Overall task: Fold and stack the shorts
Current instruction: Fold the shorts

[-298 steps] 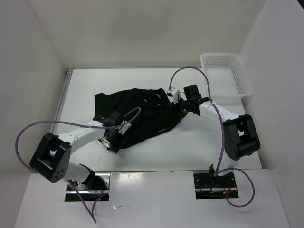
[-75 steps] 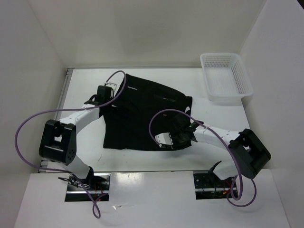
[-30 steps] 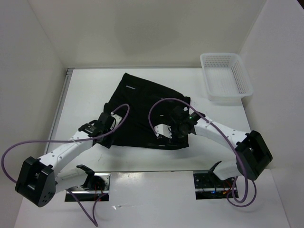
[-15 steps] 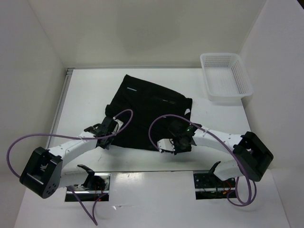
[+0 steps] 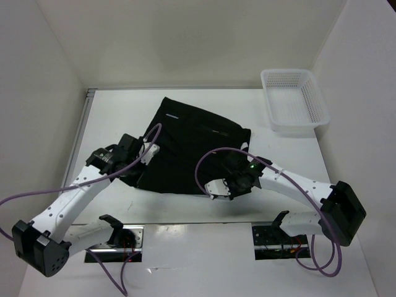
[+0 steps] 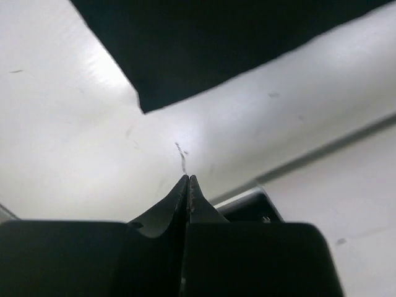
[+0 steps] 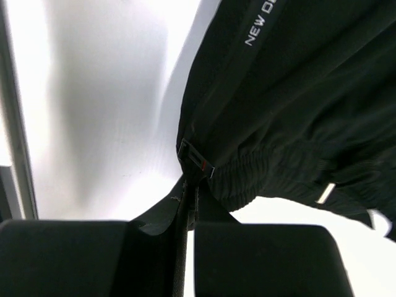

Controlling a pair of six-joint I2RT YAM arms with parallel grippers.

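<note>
**Left gripper** (image 6: 188, 180): tips pressed together on nothing, above bare table (image 6: 74, 154). Just ahead of the tips and apart from them, a corner of the shorts (image 6: 216, 43).

**Right gripper** (image 7: 190, 185): tips clamped on a gathered edge of the shorts beside a small tag (image 7: 198, 162), with the rest of the garment stretching away beyond the tips.
</note>
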